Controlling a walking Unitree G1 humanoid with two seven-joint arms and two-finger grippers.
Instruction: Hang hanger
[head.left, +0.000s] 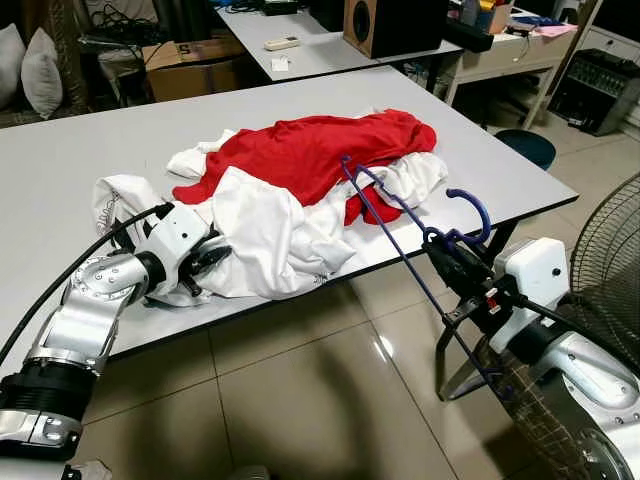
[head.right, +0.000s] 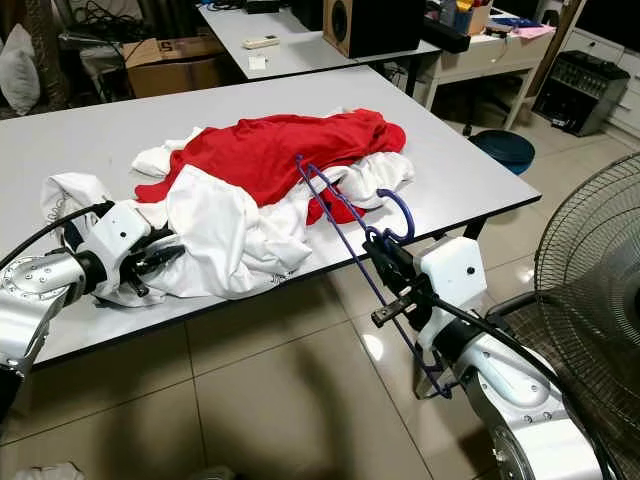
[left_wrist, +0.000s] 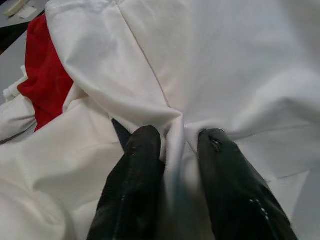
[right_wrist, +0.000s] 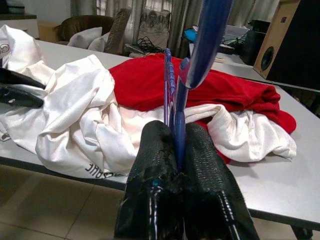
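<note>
A lived-in home workroom is showing here: a long grey surface (head.left: 80, 150) is carrying laundry over a tiled floor (head.left: 300, 400), while a speaker (head.left: 385, 25), cardboard box (head.left: 195, 65), cushions (head.left: 40, 70) and standing fan (head.left: 610, 260) are crowding around it.

Table (head.left: 60, 150) spans the view ahead; its near edge runs diagonally. Pile of garments (head.left: 300, 190) lies on the table near that edge, one garment on top toward the rear, others under and in front of it. Left gripper (head.left: 205, 262) at the pile's left front, open around a fold of cloth. Right gripper (head.left: 448, 250) off the table's near-right edge, holding the hanger (head.left: 400, 215); hanger's far end reaches over the pile. Fan (head.left: 605, 260) stands right of the robot. Second table (head.left: 320, 45) behind, speaker (head.left: 385, 25) on it.
</note>
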